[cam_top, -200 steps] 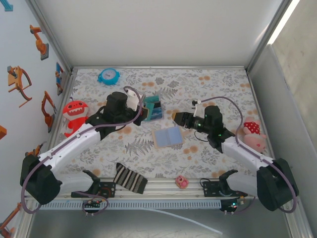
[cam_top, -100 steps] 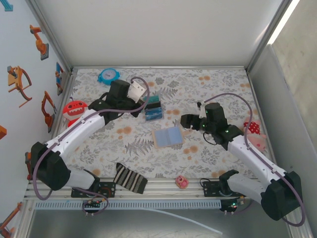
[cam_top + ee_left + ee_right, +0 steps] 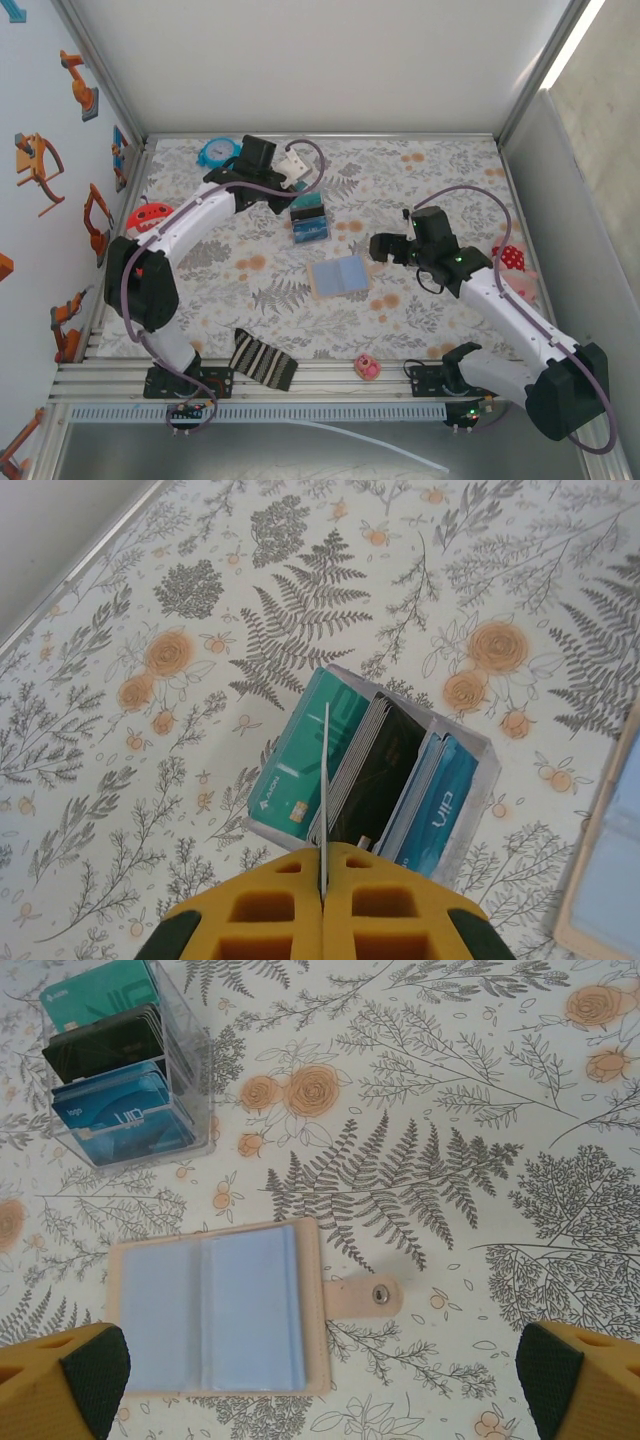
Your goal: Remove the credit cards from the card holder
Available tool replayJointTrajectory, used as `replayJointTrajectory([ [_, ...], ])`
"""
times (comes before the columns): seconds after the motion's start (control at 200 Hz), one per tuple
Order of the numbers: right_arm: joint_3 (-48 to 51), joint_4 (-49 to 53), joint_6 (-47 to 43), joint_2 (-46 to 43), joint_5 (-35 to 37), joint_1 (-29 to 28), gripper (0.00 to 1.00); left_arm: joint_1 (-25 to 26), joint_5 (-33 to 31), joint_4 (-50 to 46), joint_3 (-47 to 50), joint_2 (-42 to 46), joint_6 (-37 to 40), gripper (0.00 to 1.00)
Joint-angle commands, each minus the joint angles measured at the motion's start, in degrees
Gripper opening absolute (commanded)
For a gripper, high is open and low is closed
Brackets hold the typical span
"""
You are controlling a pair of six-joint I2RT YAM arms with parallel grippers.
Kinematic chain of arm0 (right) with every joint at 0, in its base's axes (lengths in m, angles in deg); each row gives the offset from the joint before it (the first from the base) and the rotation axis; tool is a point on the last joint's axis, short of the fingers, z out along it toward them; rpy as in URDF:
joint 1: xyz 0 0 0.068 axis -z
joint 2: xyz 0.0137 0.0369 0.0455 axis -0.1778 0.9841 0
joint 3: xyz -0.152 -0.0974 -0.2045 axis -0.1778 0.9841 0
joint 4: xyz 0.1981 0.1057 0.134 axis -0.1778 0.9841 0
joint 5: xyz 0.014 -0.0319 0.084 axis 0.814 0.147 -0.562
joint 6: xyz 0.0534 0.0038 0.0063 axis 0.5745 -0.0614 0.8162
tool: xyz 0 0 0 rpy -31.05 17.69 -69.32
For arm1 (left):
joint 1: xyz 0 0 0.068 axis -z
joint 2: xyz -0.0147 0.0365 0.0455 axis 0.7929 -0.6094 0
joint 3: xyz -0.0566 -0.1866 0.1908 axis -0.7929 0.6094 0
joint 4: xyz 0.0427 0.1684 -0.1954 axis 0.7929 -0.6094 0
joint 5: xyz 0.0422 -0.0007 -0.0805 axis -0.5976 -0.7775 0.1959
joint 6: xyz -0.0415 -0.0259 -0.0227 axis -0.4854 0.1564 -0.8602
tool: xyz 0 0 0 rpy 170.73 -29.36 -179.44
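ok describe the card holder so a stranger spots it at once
On the floral mat, look mid-table, just nearer than the clear box of cards. The card holder lies open and flat: tan rim, two pale blue panels, snap tab.

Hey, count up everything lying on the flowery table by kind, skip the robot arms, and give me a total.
Toys: 3 (red plush, pink plush, small pink toy)
Clocks: 1 (blue alarm clock)
Card holders: 1 (card holder, lying open)
Card boxes: 1 (clear box of cards)
Cloths: 1 (striped cloth)
Total: 7
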Motion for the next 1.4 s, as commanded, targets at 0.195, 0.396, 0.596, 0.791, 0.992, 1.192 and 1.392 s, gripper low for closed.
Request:
replayJointTrajectory([
  [0.195, -2.2, 3.7, 0.6, -2.2, 3.6, 0.2, 1.0, -0.3, 2.8, -4.1, -9.4, -9.4, 12.5, 0.0],
  [0.396, -2.2, 4.6, 0.9, -3.4, 4.2, 0.2, 1.0, -0.3, 5.4, -4.1, -11.2, -12.6, 19.3, 0.0],
  [0.596, -2.5, 5.3, 0.8, -3.4, 4.0, 0.2, 1.0, -0.4, 5.4, -5.3, -12.7, -14.8, 23.9, 0.0],
  [0.791, -2.8, 5.7, 0.8, -3.6, 3.9, 0.2, 1.0, -0.4, 4.1, -6.8, -14.6, -17.7, 25.6, 0.0],
  [0.992, -2.5, 5.5, 1.1, -3.9, 3.6, 0.2, 1.0, -0.5, 2.4, -6.4, -15.9, -20.0, 27.5, 0.0],
  [1.192, -2.0, 5.5, 1.3, -4.3, 3.5, 0.2, 1.0, -0.6, 2.8, -7.5, -17.3, -21.9, 28.2, 0.0],
  [1.392, -1.8, 5.4, 1.3, -4.3, 3.4, 0.2, 1.0, -0.6, 2.6, -8.9, -18.4, -23.5, 28.3, 0.0],
])
